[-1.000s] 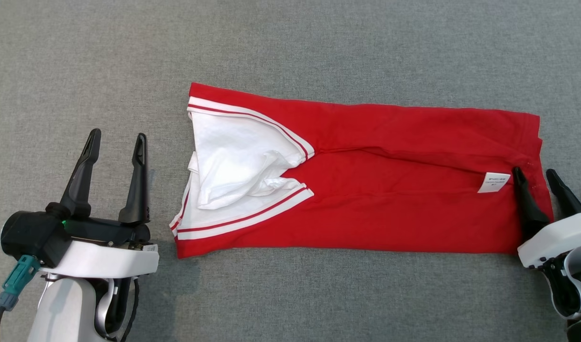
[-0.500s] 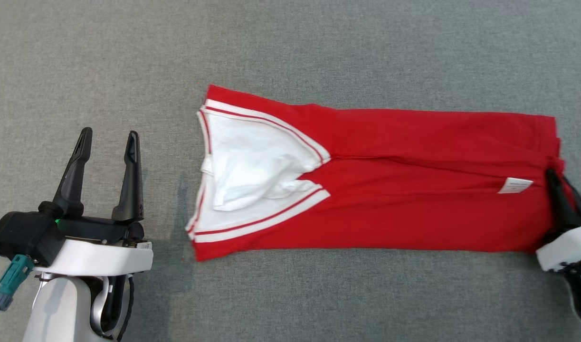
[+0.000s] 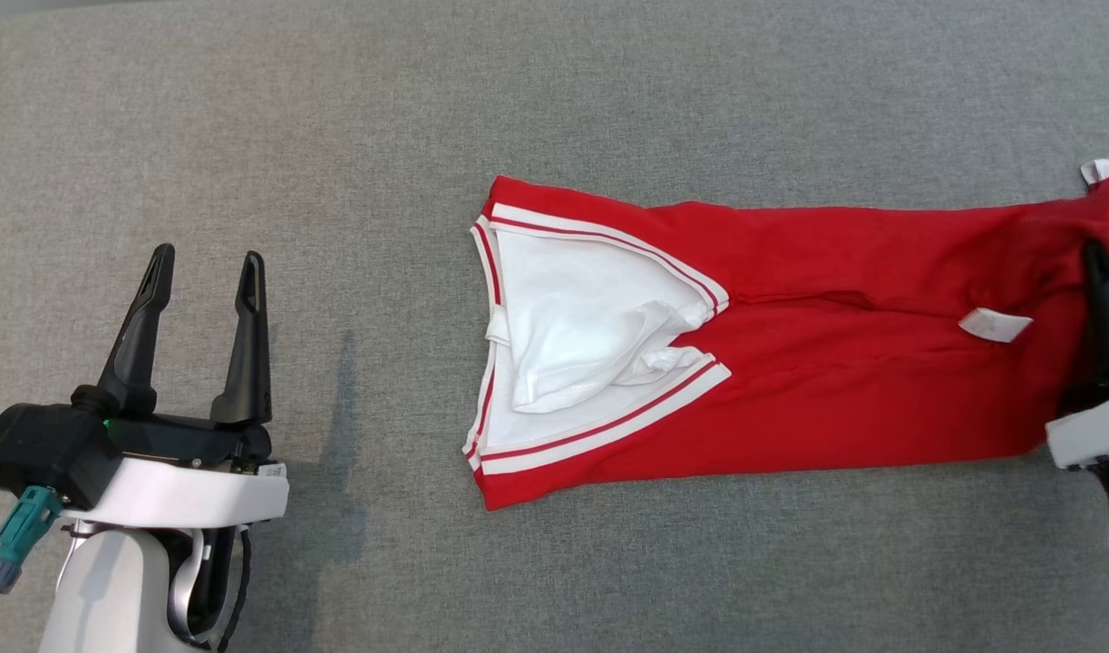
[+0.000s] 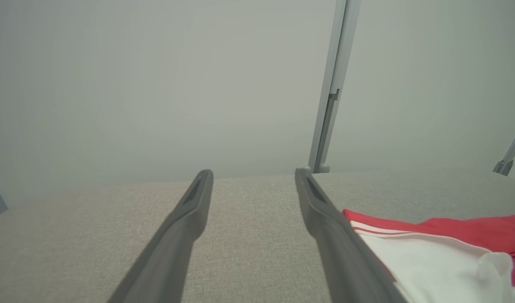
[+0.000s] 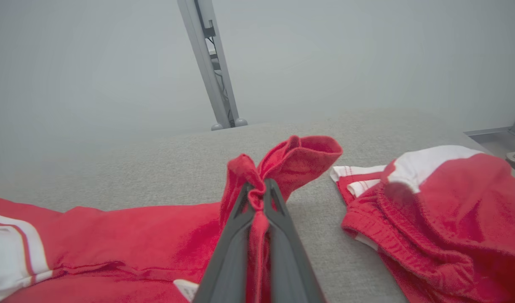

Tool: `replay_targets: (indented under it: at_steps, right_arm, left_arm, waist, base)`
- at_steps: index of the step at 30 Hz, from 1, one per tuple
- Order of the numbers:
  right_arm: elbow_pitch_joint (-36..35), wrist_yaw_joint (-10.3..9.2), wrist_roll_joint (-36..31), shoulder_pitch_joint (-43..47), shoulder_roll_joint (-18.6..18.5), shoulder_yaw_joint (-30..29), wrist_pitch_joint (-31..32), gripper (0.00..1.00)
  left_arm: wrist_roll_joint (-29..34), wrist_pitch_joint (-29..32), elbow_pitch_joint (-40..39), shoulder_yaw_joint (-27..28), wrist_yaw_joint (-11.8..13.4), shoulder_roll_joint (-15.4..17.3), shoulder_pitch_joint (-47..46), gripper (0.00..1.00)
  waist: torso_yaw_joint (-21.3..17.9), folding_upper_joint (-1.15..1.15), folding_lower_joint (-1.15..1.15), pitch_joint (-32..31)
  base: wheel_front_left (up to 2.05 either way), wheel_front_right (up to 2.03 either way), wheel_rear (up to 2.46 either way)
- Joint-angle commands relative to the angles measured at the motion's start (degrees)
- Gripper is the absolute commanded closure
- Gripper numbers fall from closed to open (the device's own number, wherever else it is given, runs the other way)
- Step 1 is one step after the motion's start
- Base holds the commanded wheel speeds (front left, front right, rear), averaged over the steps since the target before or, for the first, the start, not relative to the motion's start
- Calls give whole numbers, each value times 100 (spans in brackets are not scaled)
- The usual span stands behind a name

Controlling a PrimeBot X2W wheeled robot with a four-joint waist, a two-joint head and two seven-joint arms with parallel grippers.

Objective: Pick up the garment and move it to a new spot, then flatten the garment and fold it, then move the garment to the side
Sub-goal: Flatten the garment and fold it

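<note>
The right pincer point(image 3: 1098, 272) is at the 3 o'clock edge of the head view. Its two dark fingers are pressed tight together, pinching the red garment point(image 3: 835, 363) at that end. The right wrist view gives a close look: the red cloth is caught between the fingers and bunches into a crumpled peak just past the tips.

The garment stretches flat along the grey surface point(image 3: 336, 136) from the middle out to 3 o'clock. Its white-trimmed V end point(image 3: 590, 326) points toward 9 o'clock, with white fabric rumpled inside the V. A small white label point(image 3: 994, 324) lies on the red cloth, just beside the gripping fingers on their 9 o'clock side.

Over at 8 o'clock is the left pincer point(image 3: 208, 256). Its fingers are spread wide and point to 12 o'clock with nothing between them, well apart from the garment.

At 3 o'clock in the right wrist view lies a second red piece point(image 5: 442, 210) with white trim, crumpled. A strip of bare surface separates it from the pinched cloth. A grey metal post point(image 5: 211, 67) rises at 12 o'clock beyond the far edge.
</note>
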Motion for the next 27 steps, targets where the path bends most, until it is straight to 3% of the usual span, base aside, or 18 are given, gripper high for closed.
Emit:
replay_targets:
  at_steps: [1, 8, 12, 20, 27]
  right_arm:
    - [-140, -2, -39, -42, 39, 48, 19, 100]
    - [-1365, -1, -262, -215, 645, 982, 352, 100]
    - [-1579, -1, -251, -337, 1135, 1703, 454, 100]
    - [-845, -1, 155, -688, 1497, 3096, 111, 100]
    - [196, -1, 685, -1205, 1507, 3704, -498, 100]
  left_arm:
    - [20, -16, 1, 4, -3, 40, -45, 0]
    - [-1, -16, 37, -71, -3, 80, -42, 0]
    - [-27, -16, 90, -167, -3, 65, -124, 0]
    - [-75, -17, 164, -337, -4, 38, -174, 0]
    - [-121, -17, 256, -490, -4, 33, -277, 0]
  waist:
    - [-13, 0, 0, -13]
    - [-7, 0, 0, -54]
    - [78, 0, 0, -71]
    - [289, 0, 0, -48]
    - [472, 0, 0, 10]
  base:
    - [0, 0, 0]
    - [0, 0, 0]
    - [0, 0, 0]
    - [0, 0, 0]
    - [0, 0, 0]
